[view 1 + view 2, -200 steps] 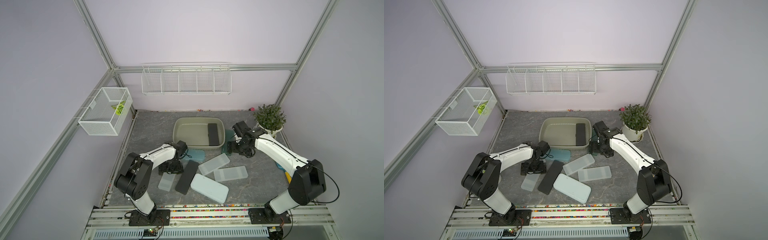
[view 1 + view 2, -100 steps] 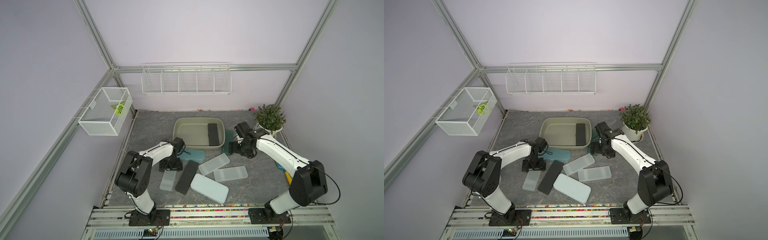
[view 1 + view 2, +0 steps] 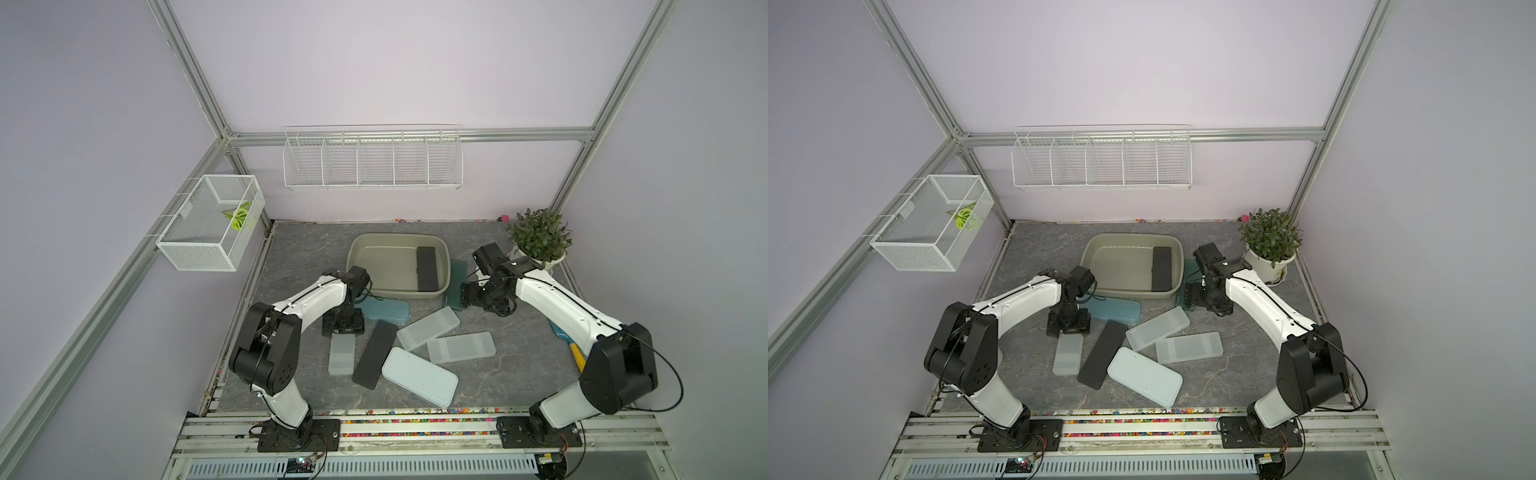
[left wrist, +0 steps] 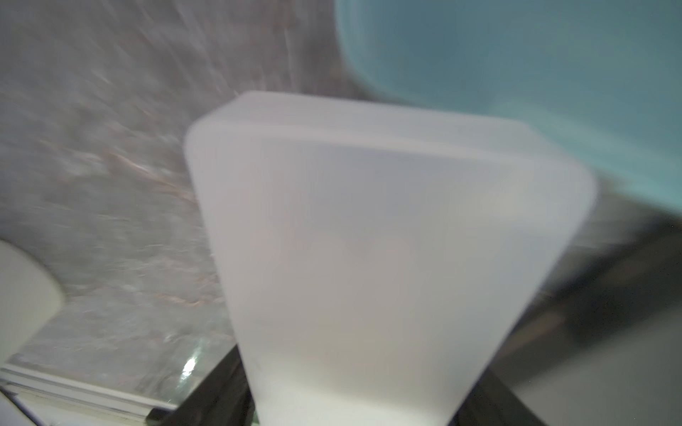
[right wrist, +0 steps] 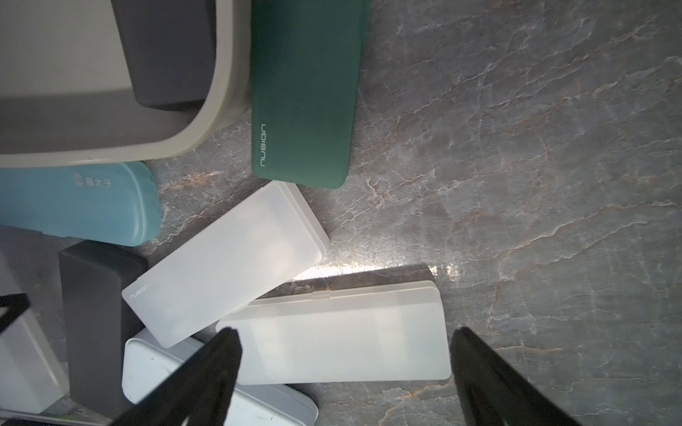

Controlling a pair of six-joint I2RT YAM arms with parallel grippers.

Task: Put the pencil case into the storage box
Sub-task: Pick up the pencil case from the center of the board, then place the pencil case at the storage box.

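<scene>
At the far left a mesh basket hangs on the wall with a green leaf inside. The left arm stretches over the grey counter. The left end effector points down over the far end of a frosted case. That case is held up off the counter, outside the box and near its front left corner. In the left wrist view it fills the blurred picture, with dark fingers on either side of it. They pinch it.

Just beside it a blue case lies along the box's front wall. Next comes a black case, aslant, then a pale case nearest the front rail. A clear case touches a second clear case.

Behind them sits the box, and a dark case lies inside along its right wall. A wire rack hangs on the back wall above. A green case lies flat against the box's right side.

The right end effector hovers over the counter near the green case's front end. It is released, its fingertips wide apart with nothing between them. A plant stands in the far right corner.
</scene>
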